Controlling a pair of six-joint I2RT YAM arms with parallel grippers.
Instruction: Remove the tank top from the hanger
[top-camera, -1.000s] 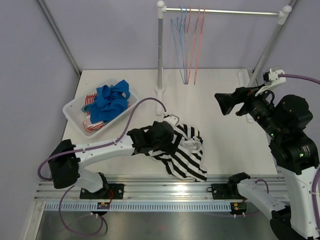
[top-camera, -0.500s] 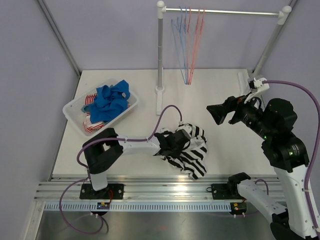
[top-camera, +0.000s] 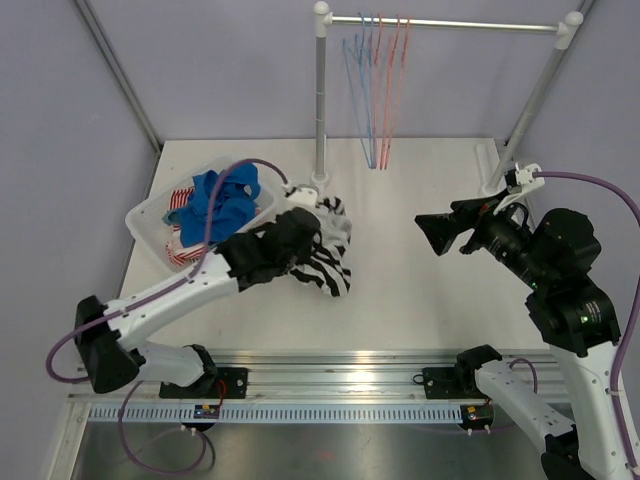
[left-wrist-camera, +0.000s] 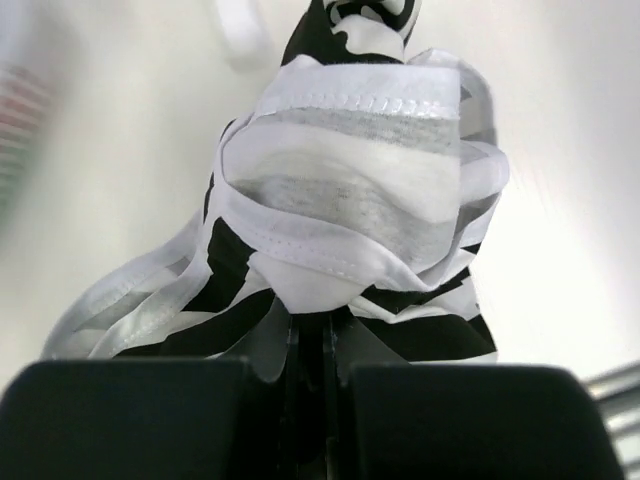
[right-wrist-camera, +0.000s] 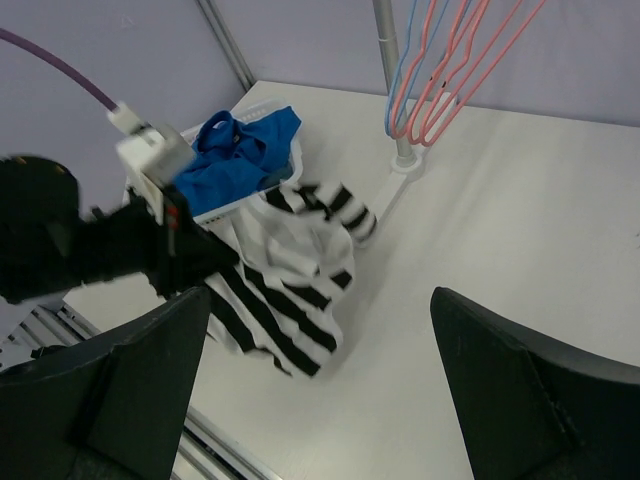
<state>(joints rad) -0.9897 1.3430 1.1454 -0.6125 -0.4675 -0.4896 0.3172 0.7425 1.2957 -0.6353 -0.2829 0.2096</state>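
The black-and-white striped tank top (top-camera: 328, 252) hangs bunched from my left gripper (top-camera: 300, 236), which is shut on its white hem. In the left wrist view the cloth (left-wrist-camera: 350, 200) bulges right above the closed fingers of the left gripper (left-wrist-camera: 322, 325). It is held above the table, between the bin and the foot of the rack post. The right wrist view shows the same garment (right-wrist-camera: 290, 260) drooping from the left arm. My right gripper (top-camera: 440, 232) hovers at the right, open and empty, well clear of the cloth. No hanger is seen in the top.
A clear plastic bin (top-camera: 148, 216) at the left holds a blue garment (top-camera: 225, 200) and a red-striped one. The clothes rack post (top-camera: 320, 100) stands just behind the held top. Several blue and red wire hangers (top-camera: 378, 90) hang from its rail.
The left gripper closed on the tank top, then lifted it and carried it left and back toward the bin. The right arm lowered and shifted slightly, still open.
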